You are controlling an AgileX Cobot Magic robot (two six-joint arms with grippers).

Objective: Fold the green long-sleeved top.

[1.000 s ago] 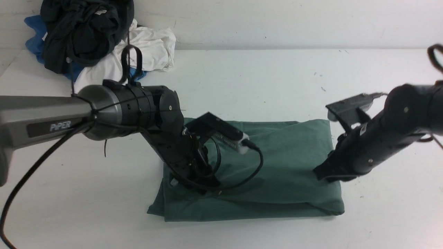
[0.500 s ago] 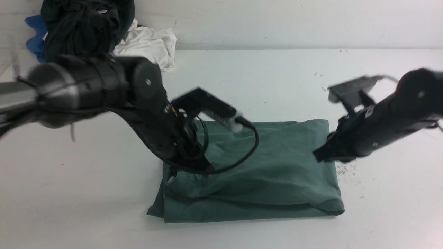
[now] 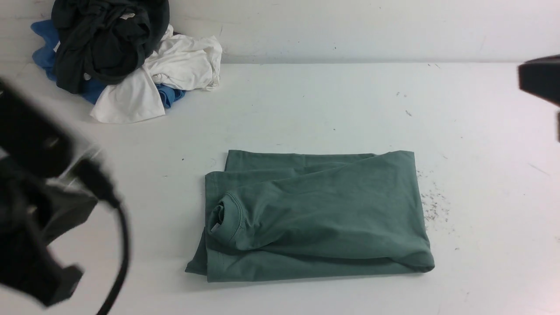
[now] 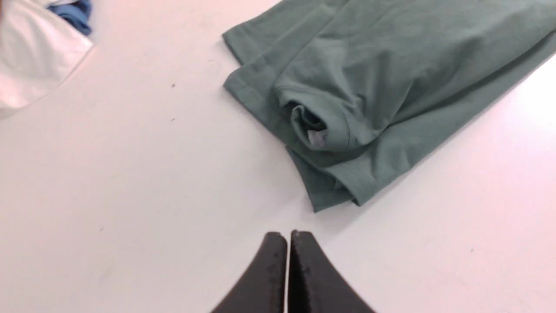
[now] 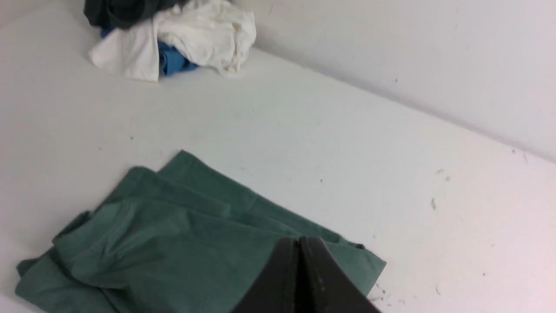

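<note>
The green long-sleeved top [image 3: 315, 214] lies folded into a compact rectangle in the middle of the white table, its ribbed neck and white label [image 3: 215, 224] at the left end. It also shows in the left wrist view [image 4: 369, 87] and the right wrist view [image 5: 182, 243]. My left gripper [image 4: 288, 237] is shut and empty, held above bare table short of the top's near corner. My right gripper [image 5: 299, 241] is shut and empty too, raised off to the right of the top. In the front view only blurred parts of the left arm [image 3: 30, 210] and right arm [image 3: 540, 81] show at the edges.
A heap of clothes sits at the table's back left corner against the wall: a black garment [image 3: 105, 39], a white one [image 3: 175, 65] and a blue one [image 3: 43, 48]. Dark lint specks [image 3: 433, 205] lie just right of the top.
Both arms have lifted off the folded top and pulled back to the sides, the left to the near left, the right to the far right. The top now lies uncovered.
</note>
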